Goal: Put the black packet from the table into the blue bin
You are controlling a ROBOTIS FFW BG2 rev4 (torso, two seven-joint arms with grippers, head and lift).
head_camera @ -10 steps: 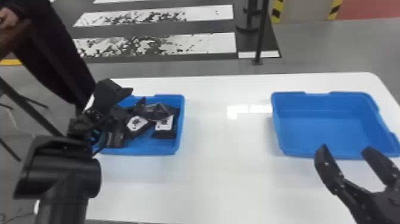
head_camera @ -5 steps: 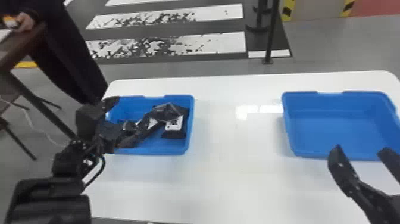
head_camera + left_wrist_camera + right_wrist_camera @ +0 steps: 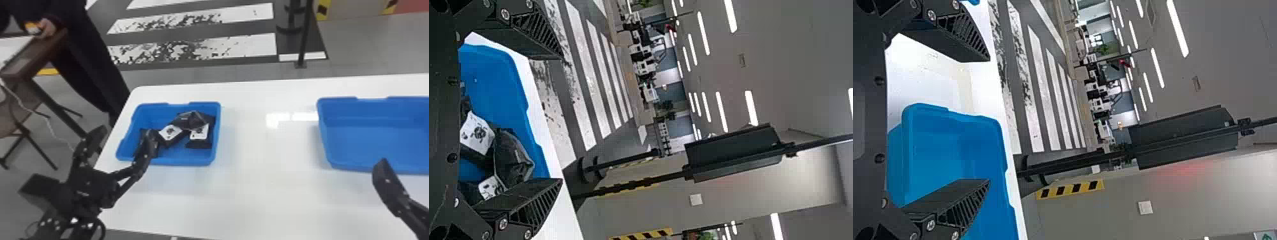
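Note:
Several black packets [image 3: 200, 144] with white labels lie in the left blue bin [image 3: 214, 156], bunched toward its right side, with another dark one at its left. My left gripper [image 3: 123, 138] is at that bin's near left corner, open; one finger overlaps the dark packet in view, the other is left of the bin. In the left wrist view, the left gripper [image 3: 561, 120] has nothing between its spread fingers, and black packets [image 3: 511, 155] show in the bin. My right gripper [image 3: 387, 185] stays by the near side of the right blue bin [image 3: 325, 140]. The right wrist view shows the right gripper [image 3: 989, 120] open.
The white table [image 3: 271, 191] carries both bins, well apart. Beyond its far edge stands a dark post [image 3: 304, 35]. A brown table [image 3: 35, 60] and a chair are off to the left.
The head view has turned left, so both bins sit farther right. My left gripper has drawn back leftward from over the left bin, its fingers appearing wider apart. The right gripper keeps its place by its bin.

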